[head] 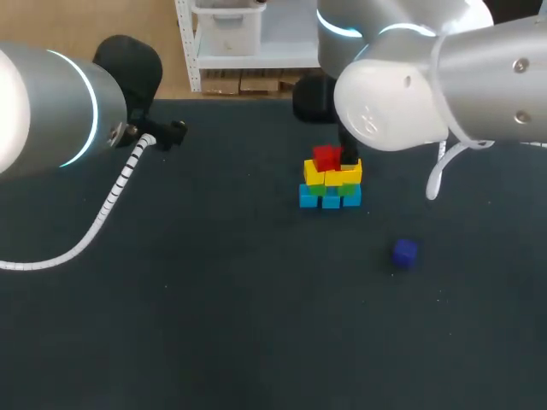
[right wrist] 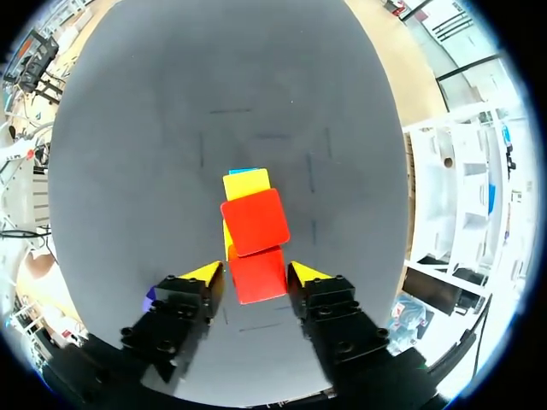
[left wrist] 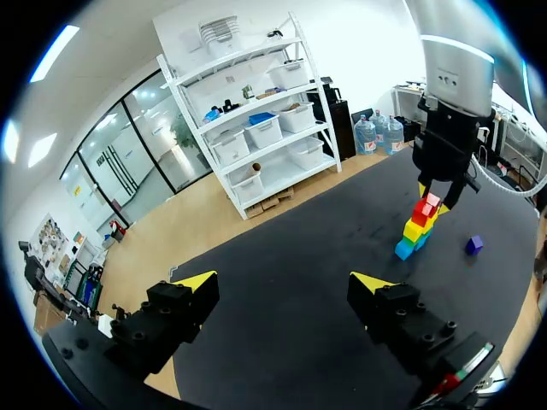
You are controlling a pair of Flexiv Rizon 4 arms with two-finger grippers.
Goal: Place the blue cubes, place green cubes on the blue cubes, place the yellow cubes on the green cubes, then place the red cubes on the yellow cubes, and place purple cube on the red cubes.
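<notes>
A small tower stands at the table's middle: blue cubes [head: 329, 198] at the bottom, green [head: 332, 190], then yellow cubes [head: 335, 176], with a red cube [head: 325, 157] on top. My right gripper [right wrist: 256, 275] hangs over the tower, its fingers open and straddling a second red cube [right wrist: 257, 273] with narrow gaps on both sides; that cube rests beside the first red cube [right wrist: 255, 222]. The purple cube [head: 405, 252] lies alone on the table, nearer than the tower and to its right. My left gripper [left wrist: 282, 286] is wide open and empty, far left of the tower [left wrist: 419, 226].
The dark table mat [head: 214, 299] stretches bare in front of and left of the tower. A white coiled cable [head: 111, 201] from my left arm hangs over the table's left part.
</notes>
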